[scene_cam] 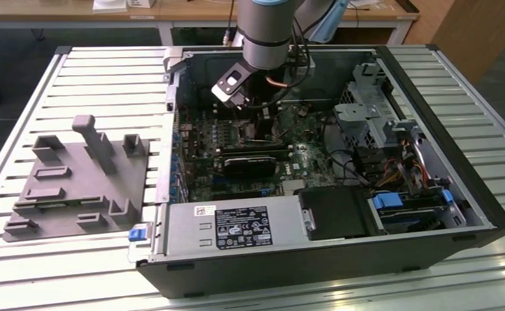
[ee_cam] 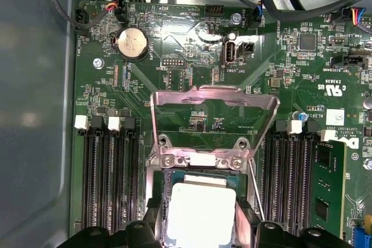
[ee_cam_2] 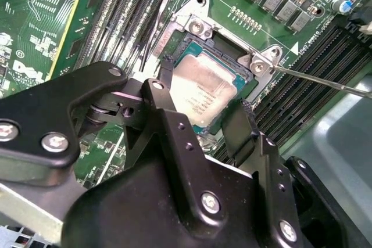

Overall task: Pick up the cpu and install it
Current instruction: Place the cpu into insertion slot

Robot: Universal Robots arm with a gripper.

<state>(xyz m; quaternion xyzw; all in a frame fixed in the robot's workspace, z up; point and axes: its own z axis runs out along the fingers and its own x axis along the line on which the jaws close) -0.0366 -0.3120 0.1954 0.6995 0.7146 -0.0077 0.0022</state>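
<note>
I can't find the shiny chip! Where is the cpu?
In both wrist views the cpu is over the motherboard socket, between the open fingers of the gripper, beside the raised metal frame.

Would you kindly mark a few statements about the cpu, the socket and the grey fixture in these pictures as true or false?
1. The cpu lies on the grey fixture. False: it is at the socket on the motherboard, between the fingers of the hand.
2. The socket's metal load plate is swung up, open. True.
3. The computer case is shut by a side panel. False: it lies open, its motherboard exposed.
4. The grey fixture stands on the table, at the exterior view's left of the case. True.
</note>
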